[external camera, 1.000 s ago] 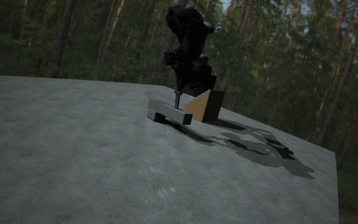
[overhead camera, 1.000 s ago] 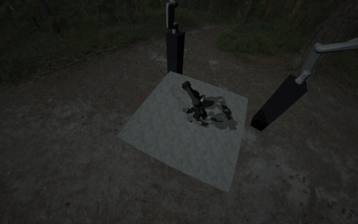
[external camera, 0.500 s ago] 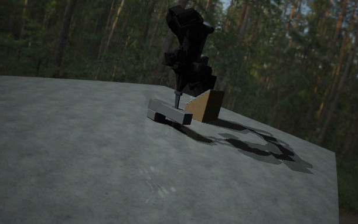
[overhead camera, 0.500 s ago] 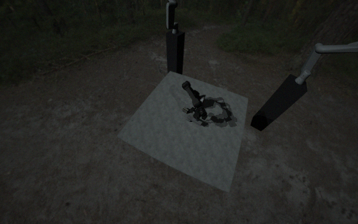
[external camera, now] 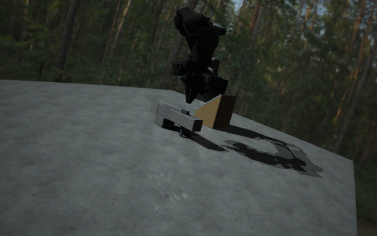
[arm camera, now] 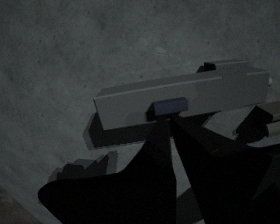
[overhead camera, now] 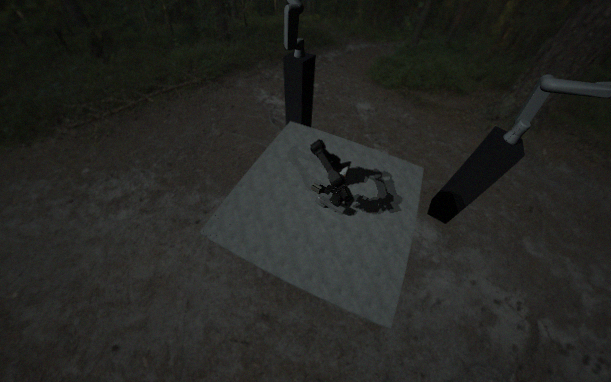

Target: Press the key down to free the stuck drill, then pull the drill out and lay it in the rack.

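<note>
A grey block point(external camera: 176, 117) point(arm camera: 191, 92) lies on the concrete slab point(external camera: 71, 160) point(overhead camera: 291, 250). A small blue key point(external camera: 184, 111) point(arm camera: 169, 106) sticks up from the block's top. A thin dark pin point(external camera: 181, 133), perhaps the drill, pokes out below the block's front face; I cannot tell for sure. My gripper point(external camera: 191, 100) point(arm camera: 167, 121) points down with its fingertips nearly together, empty, a little above the key and apart from it. A wooden wedge-shaped rack point(external camera: 210, 114) stands right beside the block. In the top view the arm point(overhead camera: 327, 162) hides most of the block.
Two black pillars point(overhead camera: 299, 90) point(overhead camera: 476, 175) with pale camera arms stand off the slab at the back and right. The arm's dark shadow point(external camera: 272, 154) falls on the slab to the right of the rack.
</note>
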You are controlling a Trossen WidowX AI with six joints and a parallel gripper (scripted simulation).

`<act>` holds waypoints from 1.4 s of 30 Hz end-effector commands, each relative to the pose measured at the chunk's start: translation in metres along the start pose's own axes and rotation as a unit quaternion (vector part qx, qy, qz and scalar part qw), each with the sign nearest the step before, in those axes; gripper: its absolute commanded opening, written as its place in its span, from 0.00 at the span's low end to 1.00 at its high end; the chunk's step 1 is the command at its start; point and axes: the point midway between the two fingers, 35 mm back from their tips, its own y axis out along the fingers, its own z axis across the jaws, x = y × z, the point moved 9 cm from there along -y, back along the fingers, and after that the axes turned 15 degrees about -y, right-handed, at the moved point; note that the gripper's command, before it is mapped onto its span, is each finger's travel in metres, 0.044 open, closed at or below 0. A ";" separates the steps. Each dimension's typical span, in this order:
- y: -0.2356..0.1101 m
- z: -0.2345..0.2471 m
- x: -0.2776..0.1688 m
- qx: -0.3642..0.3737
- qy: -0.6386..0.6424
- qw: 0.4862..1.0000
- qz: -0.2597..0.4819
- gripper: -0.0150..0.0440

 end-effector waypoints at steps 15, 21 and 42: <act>-0.056 -0.013 0.009 0.002 -0.074 0.997 0.007 1.00; -0.032 -0.063 0.009 0.010 -0.278 0.961 -0.002 1.00; 0.040 -0.155 -0.037 0.004 -0.713 0.700 0.022 1.00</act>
